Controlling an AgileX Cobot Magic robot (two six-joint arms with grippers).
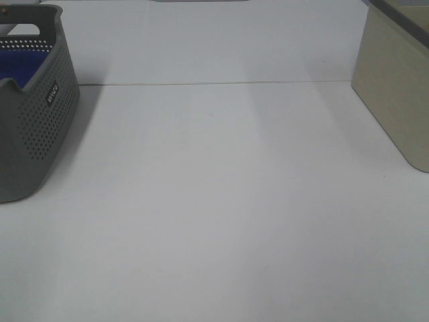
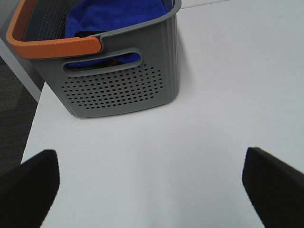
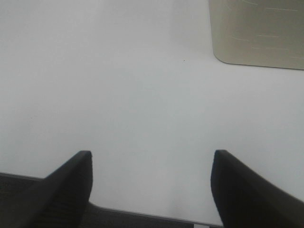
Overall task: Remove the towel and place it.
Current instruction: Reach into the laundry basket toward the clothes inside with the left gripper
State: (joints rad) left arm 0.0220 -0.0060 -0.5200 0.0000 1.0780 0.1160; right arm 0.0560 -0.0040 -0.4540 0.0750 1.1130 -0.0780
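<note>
The royal-blue towel point(image 1: 20, 67) lies bunched inside the grey perforated basket point(image 1: 40, 127) at the far left of the white table. In the left wrist view the towel point(image 2: 114, 16) fills the basket point(image 2: 118, 90), which has an orange handle point(image 2: 52, 46). My left gripper point(image 2: 152, 185) is open and empty, over the table a short way from the basket's end wall. My right gripper point(image 3: 149, 190) is open and empty, above the table's near edge. Neither gripper shows in the exterior high view.
A beige box point(image 1: 395, 87) stands at the right side of the table; it also shows in the right wrist view point(image 3: 259, 31). The table's edge and dark floor point(image 2: 14, 109) lie beside the basket. The white tabletop point(image 1: 228, 201) stretches between basket and box.
</note>
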